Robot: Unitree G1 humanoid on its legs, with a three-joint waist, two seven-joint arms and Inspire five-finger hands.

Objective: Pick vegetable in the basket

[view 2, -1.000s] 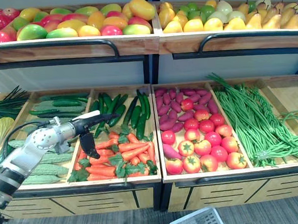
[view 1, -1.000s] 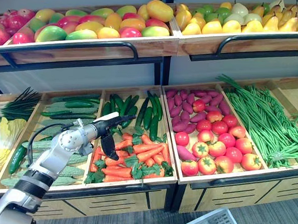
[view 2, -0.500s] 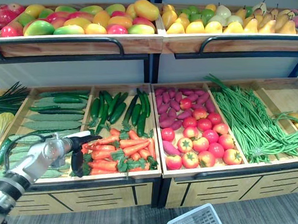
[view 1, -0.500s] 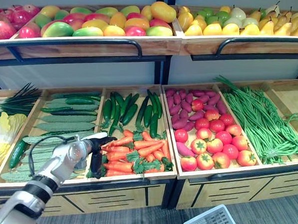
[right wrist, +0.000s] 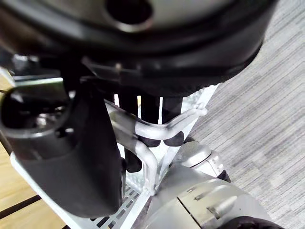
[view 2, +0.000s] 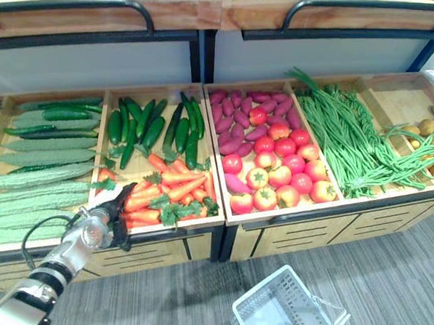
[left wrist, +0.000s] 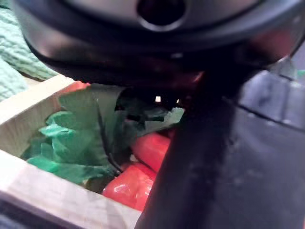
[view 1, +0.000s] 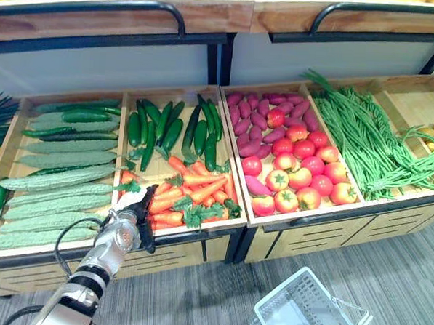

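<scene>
You are looking at crates (view 1: 409, 100) of pale matt wood, smooth glossy carrots (view 1: 193, 194), rough bumpy gourds (view 1: 51, 197), and a white plastic basket (view 1: 279, 293) on matt ribbed carpet (view 1: 400, 274).

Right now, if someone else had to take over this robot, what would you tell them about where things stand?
Left hand: down at the front left corner of the carrots, over their leafy tops. I cannot tell whether it has hold of one.
Right hand: curled round the handle of the white basket, held low on the robot's right.
Done: no vegetable can be seen in the basket.
Left: grasp a carrot, lift it, carry it across and drop it into the basket.
</scene>
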